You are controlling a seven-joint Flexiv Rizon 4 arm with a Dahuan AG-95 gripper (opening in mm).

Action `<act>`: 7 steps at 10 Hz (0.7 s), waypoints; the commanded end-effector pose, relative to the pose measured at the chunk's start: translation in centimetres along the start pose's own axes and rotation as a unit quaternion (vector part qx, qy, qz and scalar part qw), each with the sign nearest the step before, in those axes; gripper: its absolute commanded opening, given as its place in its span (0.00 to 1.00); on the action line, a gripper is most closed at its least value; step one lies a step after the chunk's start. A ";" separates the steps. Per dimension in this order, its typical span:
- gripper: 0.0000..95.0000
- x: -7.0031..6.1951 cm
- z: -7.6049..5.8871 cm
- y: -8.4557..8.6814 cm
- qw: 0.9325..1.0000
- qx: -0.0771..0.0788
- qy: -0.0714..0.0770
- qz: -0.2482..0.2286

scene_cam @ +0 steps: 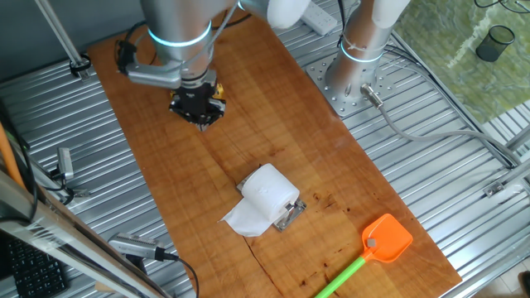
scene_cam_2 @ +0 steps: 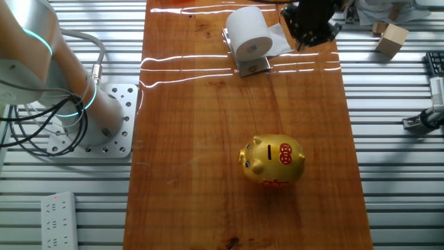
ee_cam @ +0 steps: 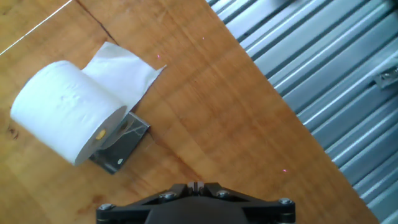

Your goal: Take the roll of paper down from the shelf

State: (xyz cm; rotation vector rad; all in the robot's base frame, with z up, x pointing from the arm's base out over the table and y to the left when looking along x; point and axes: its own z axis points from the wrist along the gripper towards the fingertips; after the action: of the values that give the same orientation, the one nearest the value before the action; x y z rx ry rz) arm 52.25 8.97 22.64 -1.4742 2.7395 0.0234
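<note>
Your gripper (scene_cam: 203, 121) hangs above the wooden table (scene_cam: 273, 124), well apart from the roll, and its fingers are pressed together. It holds nothing. In the hand view the roll of paper (ee_cam: 65, 112) lies at about ten o'clock from the hand, on its side across the shelf (ee_cam: 121, 146), whose shiny metal shows under the roll's near end. A wrinkled tail of tissue (ee_cam: 124, 68) trails from the roll onto the wood at the far side. Judge the roll as light and soft: it will dent under a hard squeeze, and a pinch on the loose tail would likely only unwind it. Take it across the round body, near the middle of its length, with the fingers on the two curved sides, and close gently. The low holder looks light too, so it may shift or lift with the roll. The golden piggy bank (scene_cam_2: 272, 160) and the orange toy shovel sit well clear of it.
</note>
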 end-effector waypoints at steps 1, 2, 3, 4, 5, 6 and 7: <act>0.00 -2.4 -0.1 4.0 1.000 -0.005 0.007 -0.011; 0.00 -3.6 0.2 5.8 0.999 -0.001 0.005 -0.040; 0.00 -4.8 0.4 8.0 0.997 -0.002 0.001 -0.079; 0.00 -5.8 0.5 10.1 0.994 -0.009 0.004 -0.105; 0.00 -7.7 0.9 12.8 0.987 -0.014 0.008 -0.160; 0.00 -9.2 1.2 14.6 0.979 -0.020 0.008 -0.200; 0.00 -10.3 1.4 15.9 0.974 -0.021 0.006 -0.227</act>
State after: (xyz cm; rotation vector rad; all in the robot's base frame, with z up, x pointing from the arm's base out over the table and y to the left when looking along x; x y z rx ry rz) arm 45.87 22.50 21.95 -1.8728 2.5009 0.0356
